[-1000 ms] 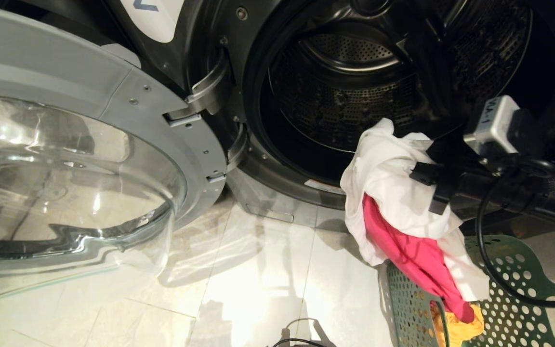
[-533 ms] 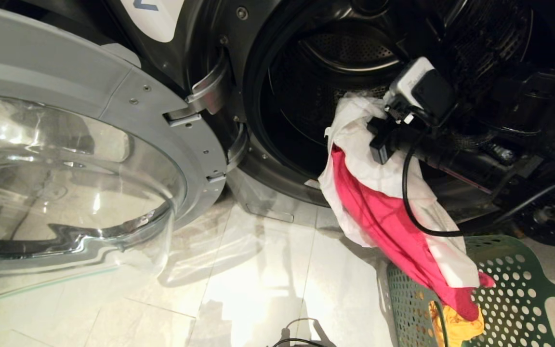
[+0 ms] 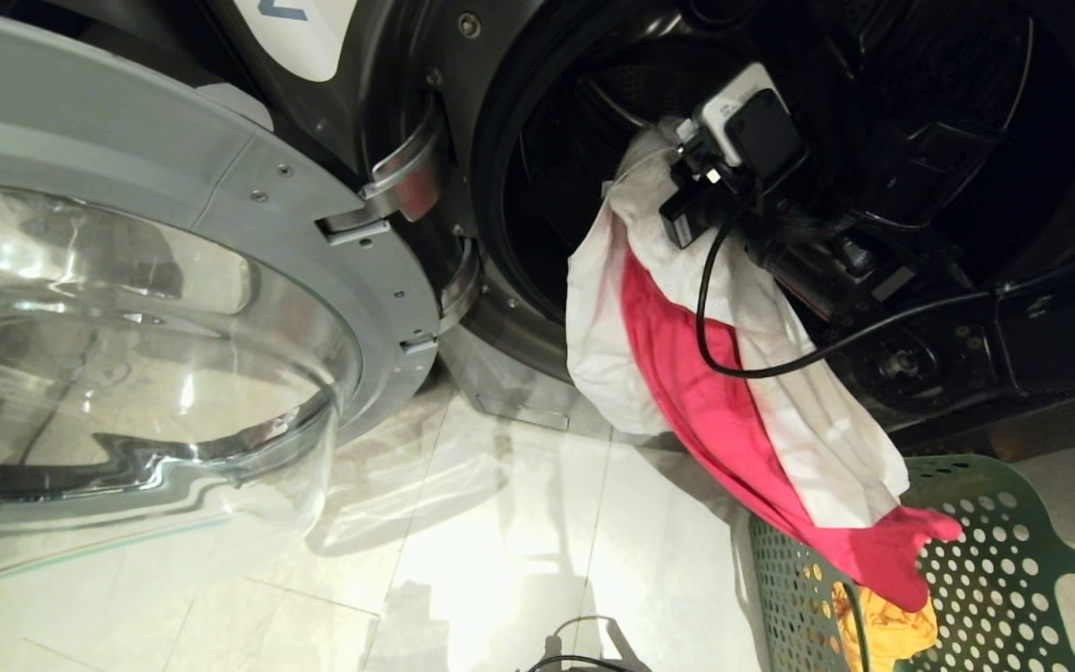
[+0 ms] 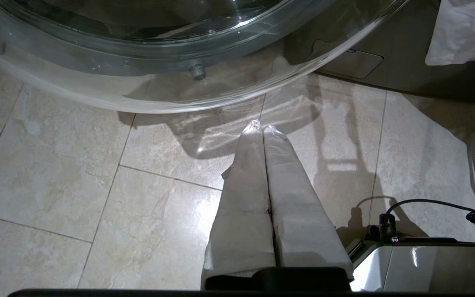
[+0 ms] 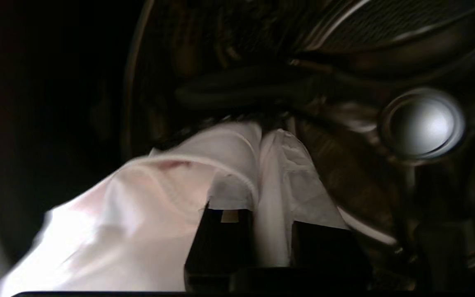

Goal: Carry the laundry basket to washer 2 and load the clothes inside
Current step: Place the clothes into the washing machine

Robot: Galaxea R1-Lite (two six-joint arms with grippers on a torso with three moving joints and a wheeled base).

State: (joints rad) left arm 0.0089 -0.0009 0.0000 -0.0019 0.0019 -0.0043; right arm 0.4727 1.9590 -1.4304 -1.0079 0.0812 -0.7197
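Washer 2 [image 3: 379, 56] stands with its round glass door [image 3: 127, 280] swung wide to the left, and part of its white label [image 3: 300, 37] shows at the top. My right gripper [image 3: 657, 157] is at the mouth of the dark drum [image 3: 929, 103], shut on the clothes. Its grip is on a white garment [image 3: 603, 345], seen between the fingers in the right wrist view [image 5: 268, 140]. A pink-red garment [image 3: 705, 411] hangs with it down to the green laundry basket [image 3: 995, 579]. A yellow-orange piece [image 3: 883, 635] lies inside the basket. My left gripper [image 4: 262, 126] hangs shut over the floor.
The open door juts out over the pale tiled floor [image 3: 463, 560] at the left. The basket stands on the floor at the lower right, just in front of the washer. A black cable [image 3: 715, 345] loops from my right wrist across the clothes.
My right gripper has risen and gone left into the drum opening, drawing the white and pink-red garments further out of the basket. The left arm has not moved.
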